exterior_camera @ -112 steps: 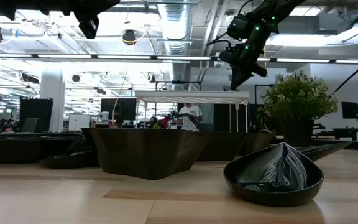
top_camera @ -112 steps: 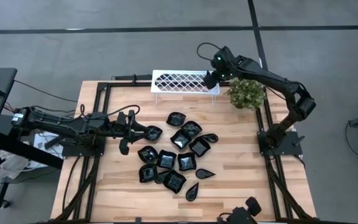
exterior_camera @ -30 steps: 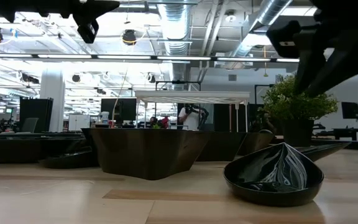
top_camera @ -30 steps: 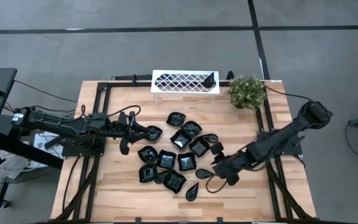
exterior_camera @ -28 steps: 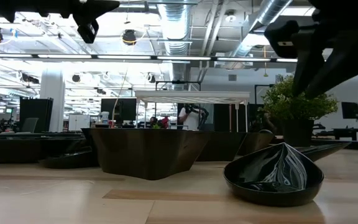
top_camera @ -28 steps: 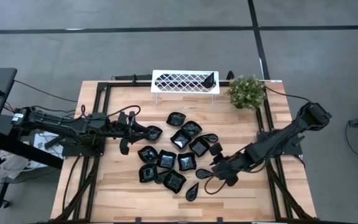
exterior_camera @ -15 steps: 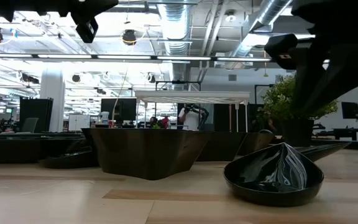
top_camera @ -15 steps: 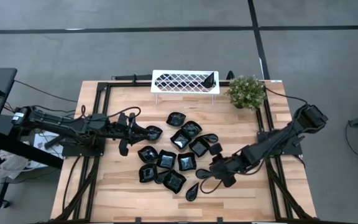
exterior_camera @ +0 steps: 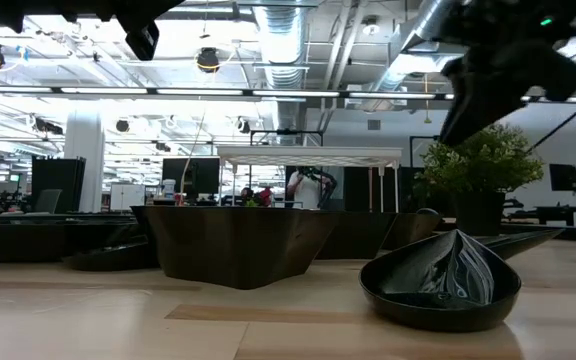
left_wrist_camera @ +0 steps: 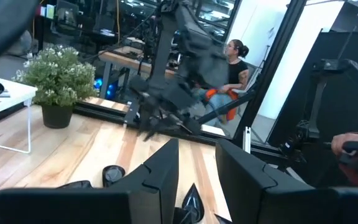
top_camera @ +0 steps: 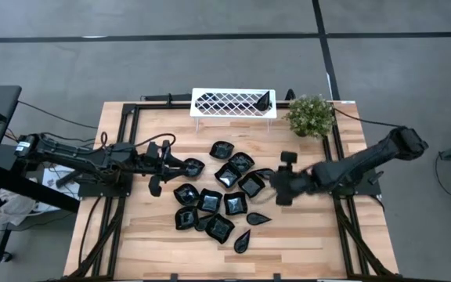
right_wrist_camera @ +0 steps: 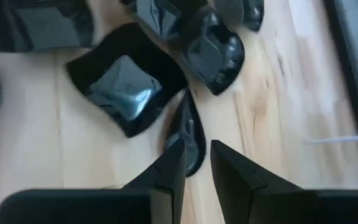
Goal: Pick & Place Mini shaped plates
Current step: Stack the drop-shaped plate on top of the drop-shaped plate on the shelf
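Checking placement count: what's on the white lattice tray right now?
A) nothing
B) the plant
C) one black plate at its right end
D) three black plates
C: the high view shows a single black mini plate at the right end of the white lattice tray.

Glossy black mini plates point(top_camera: 224, 196) lay clustered mid-table, many touching or overlapping: square ones, scalloped round ones and teardrops. A teardrop plate point(top_camera: 242, 242) lay at the cluster's near edge, another teardrop point(top_camera: 257, 218) just beyond it. One dark plate point(top_camera: 264, 100) stood tilted at the right end of the white tray.
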Tool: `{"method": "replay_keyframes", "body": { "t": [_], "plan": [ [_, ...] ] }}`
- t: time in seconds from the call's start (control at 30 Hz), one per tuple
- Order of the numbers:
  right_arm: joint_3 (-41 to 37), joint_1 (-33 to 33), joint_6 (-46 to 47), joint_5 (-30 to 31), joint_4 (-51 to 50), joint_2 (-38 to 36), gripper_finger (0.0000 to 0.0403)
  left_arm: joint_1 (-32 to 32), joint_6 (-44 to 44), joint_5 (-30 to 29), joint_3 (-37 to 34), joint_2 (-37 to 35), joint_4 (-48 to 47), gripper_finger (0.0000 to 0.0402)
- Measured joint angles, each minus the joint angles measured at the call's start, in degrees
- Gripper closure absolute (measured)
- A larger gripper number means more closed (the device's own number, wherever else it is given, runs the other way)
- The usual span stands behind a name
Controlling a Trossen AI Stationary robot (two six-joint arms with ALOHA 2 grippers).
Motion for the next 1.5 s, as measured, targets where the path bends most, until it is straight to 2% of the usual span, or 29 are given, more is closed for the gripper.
{"method": "replay_keyframes", "body": {
  "t": [0.23, 0.4, 0.6, 0.93, 1.37, 1.5],
  "plan": [
    [-5.4, -16.1, -7.9, -16.7, 6.6, -3.1, 0.0333, 0.0, 0.1, 0.0, 0.0, 0.0, 0.2, 0.0293],
    [-8.2, -24.1, -12.3, -25.8, 12.1, -1.7, 0.0333, 0.7, 1.2, 0.0, 0.0, 0.0, 0.3, 0.0293],
    [-8.5, -27.0, -13.8, -29.1, 15.7, 3.8, 0.0333, 0.8, 1.6, 0.0, 0.0, 0.0, 0.3, 0.0293],
    [-8.6, -27.0, -16.6, -29.4, 18.7, 13.9, 0.0333, 0.8, 1.4, 0.0, 0.0, 0.0, 0.3, 0.0293],
    [-8.6, -27.1, -18.4, -29.4, 18.3, 14.8, 0.0333, 0.8, 1.3, 0.0, 0.0, 0.0, 0.3, 0.0293],
    [-8.6, -27.1, -18.4, -29.4, 18.3, 14.8, 0.0348, 0.8, 1.3, 0.0, 0.0, 0.0, 0.3, 0.0293]
  ]
}}
